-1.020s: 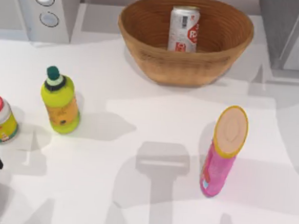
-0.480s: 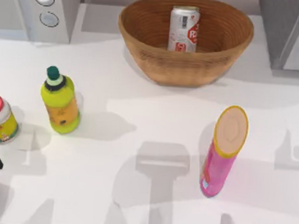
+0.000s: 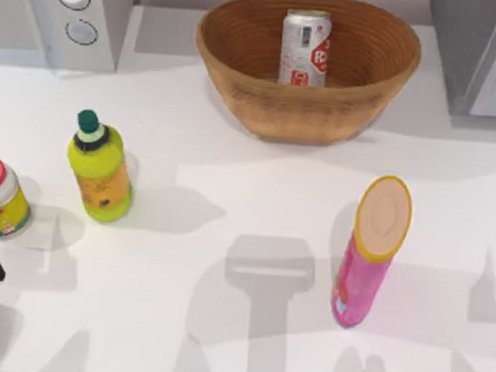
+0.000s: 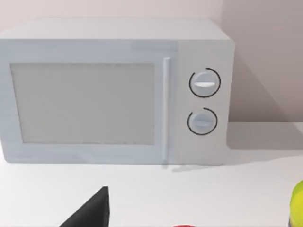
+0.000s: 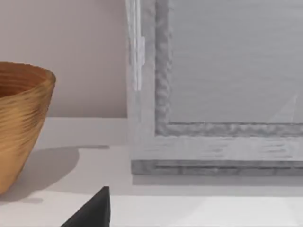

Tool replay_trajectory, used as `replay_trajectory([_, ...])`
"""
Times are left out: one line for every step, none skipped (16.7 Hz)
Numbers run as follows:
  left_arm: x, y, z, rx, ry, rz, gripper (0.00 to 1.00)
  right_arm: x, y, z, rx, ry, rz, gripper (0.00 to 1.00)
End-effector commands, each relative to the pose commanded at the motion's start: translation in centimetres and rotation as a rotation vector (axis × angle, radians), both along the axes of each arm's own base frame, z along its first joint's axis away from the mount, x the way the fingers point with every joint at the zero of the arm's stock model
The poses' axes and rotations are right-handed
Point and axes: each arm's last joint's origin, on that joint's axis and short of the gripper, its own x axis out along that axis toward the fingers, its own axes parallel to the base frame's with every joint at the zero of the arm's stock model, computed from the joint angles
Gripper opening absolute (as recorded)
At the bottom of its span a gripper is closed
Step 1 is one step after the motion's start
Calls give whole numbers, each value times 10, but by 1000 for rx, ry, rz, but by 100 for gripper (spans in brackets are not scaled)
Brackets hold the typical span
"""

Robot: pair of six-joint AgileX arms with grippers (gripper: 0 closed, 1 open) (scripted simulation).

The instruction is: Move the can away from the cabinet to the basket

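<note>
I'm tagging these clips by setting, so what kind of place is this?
Probably a mock kitchen counter, rendered: a white microwave against the wall, a grey cabinet, and the can standing in the basket.

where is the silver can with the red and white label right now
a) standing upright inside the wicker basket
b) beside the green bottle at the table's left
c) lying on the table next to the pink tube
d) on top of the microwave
a: in the top view the can stands upright inside the basket at the back of the table, apart from the pink tube.
</note>
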Motion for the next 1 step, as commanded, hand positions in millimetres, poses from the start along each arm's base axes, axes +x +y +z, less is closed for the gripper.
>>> replay_trajectory([0,0,0,0,0,0,100,0,0,0,0,0,0,100])
